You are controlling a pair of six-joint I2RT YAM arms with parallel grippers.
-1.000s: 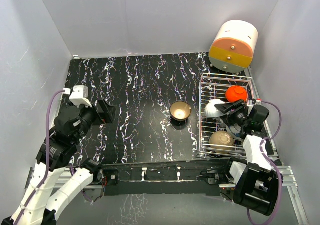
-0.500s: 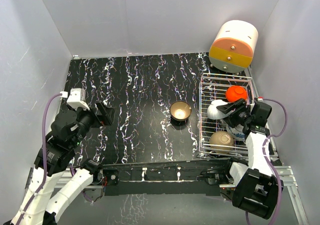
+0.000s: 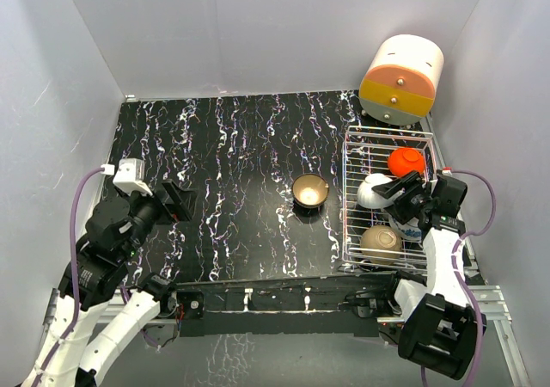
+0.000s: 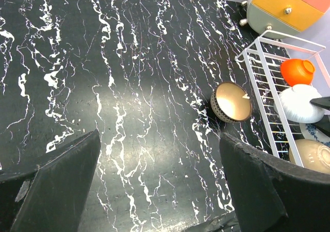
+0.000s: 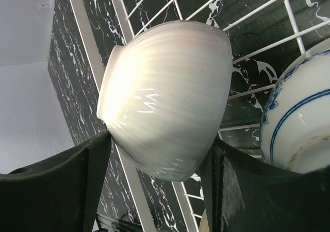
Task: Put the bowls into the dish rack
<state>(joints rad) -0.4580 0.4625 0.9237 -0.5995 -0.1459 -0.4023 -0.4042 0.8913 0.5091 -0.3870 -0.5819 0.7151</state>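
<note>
White bowl [image 5: 165, 98], between right claw's opening fingers, in dish rack [image 3: 347, 224] at desk's [image 3: 232, 163] 3 o'clock: finish releasing it. Left claw [image 4: 159, 136]: apart, empty.

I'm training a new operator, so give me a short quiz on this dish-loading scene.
1. True or false: every bowl is in the rack.
2. Which bowl sits between the fingers of the right gripper? A red, B white, C tan.
3. How many bowls are in the rack?
Key: 1 false, the gold bowl is on the table. 2 B, the white bowl. 3 four.
</note>
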